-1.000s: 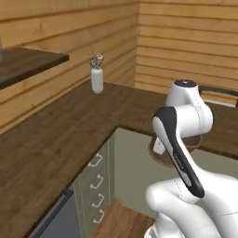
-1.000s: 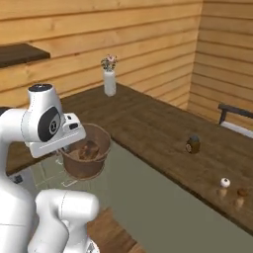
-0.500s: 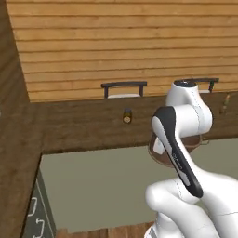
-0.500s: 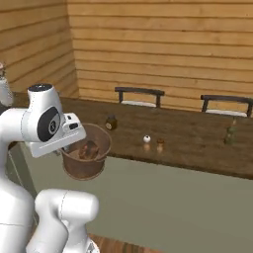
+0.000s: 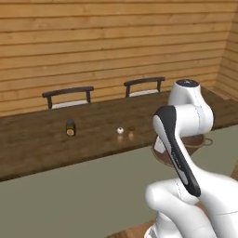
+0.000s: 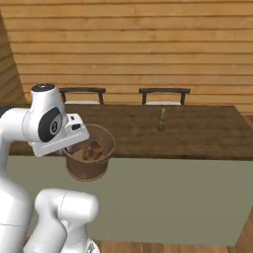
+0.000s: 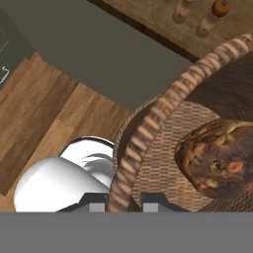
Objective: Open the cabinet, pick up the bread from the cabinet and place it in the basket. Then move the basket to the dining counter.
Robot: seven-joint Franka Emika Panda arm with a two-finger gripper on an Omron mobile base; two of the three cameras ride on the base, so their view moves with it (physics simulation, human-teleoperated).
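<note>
My gripper (image 7: 123,204) is shut on the rim of the round brown basket (image 7: 163,108), one fingertip on each side of the woven wall. The basket (image 6: 89,160) hangs in the air in front of my arm, held by the gripper (image 6: 74,143) at its near edge. The bread (image 7: 222,158), a brown crusty loaf, lies inside the basket (image 5: 197,141), also seen as the bread (image 6: 92,151). The dining counter (image 6: 197,131), a long dark plank top with a pale front, stretches across ahead, with the basket short of its near edge. The cabinet is only just in view, at the edge of the hand camera's picture.
Two dark chairs (image 5: 69,92) (image 5: 144,82) stand behind the counter (image 5: 42,139) against a wooden plank wall. A small jar (image 5: 70,128) and two little shakers (image 5: 120,131) sit on it, as does a slim bottle (image 6: 162,118). Wood floor (image 7: 44,113) lies below.
The whole picture has swung round as the camera moved: the corner worktop is gone and the long counter with chairs now lies ahead. The basket stays held in the same pose.
</note>
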